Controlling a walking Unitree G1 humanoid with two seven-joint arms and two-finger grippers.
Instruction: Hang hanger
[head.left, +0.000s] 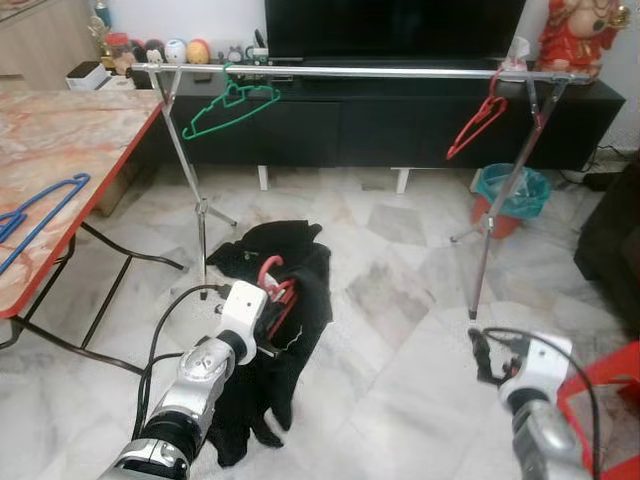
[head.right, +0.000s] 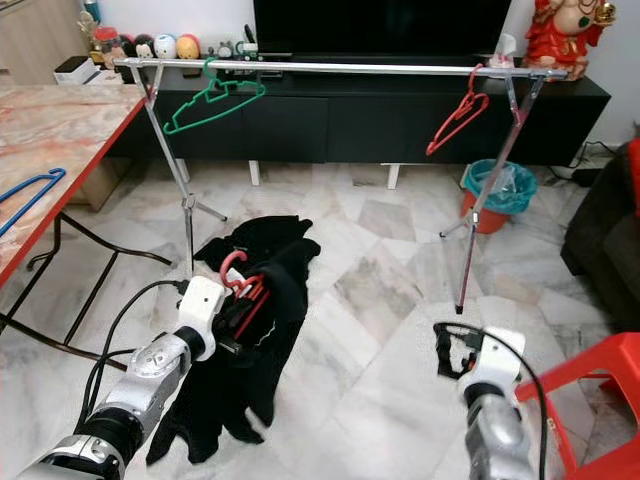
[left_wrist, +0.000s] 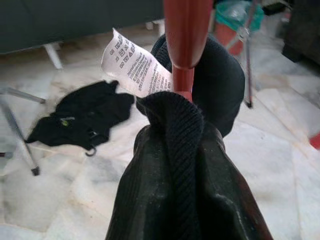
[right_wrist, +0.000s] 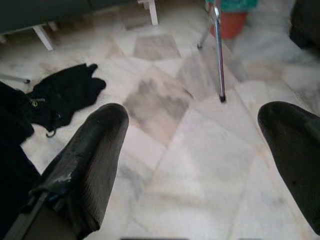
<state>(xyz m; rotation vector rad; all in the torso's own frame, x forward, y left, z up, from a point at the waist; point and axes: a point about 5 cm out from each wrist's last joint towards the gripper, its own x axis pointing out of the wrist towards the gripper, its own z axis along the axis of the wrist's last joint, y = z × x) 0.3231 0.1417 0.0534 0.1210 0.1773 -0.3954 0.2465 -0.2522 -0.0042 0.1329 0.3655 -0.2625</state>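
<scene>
My left gripper (head.left: 274, 316) is low over the floor, shut on a red hanger (head.left: 272, 282) with a black garment (head.left: 262, 385) draped over it and hanging down. The garment's white label (left_wrist: 135, 65) shows beside the hanger's red stem (left_wrist: 186, 35). A second black garment (head.left: 272, 243) lies on the tiles just beyond. The silver clothes rail (head.left: 350, 71) stands farther off, carrying a green hanger (head.left: 230, 106) at its left and another red hanger (head.left: 478, 124) at its right. My right gripper (head.left: 492, 358) hovers open over bare floor, its fingers (right_wrist: 95, 150) wide apart.
A marble-topped table (head.left: 70, 150) with a blue hanger (head.left: 40, 215) on it stands at the left. Behind the rail is a black TV cabinet (head.left: 380, 130). An orange bin (head.left: 510, 198) sits by the rack's right leg (head.left: 480, 270). At the right are a dark sofa (head.left: 615, 240) and a red chair (head.left: 610, 385).
</scene>
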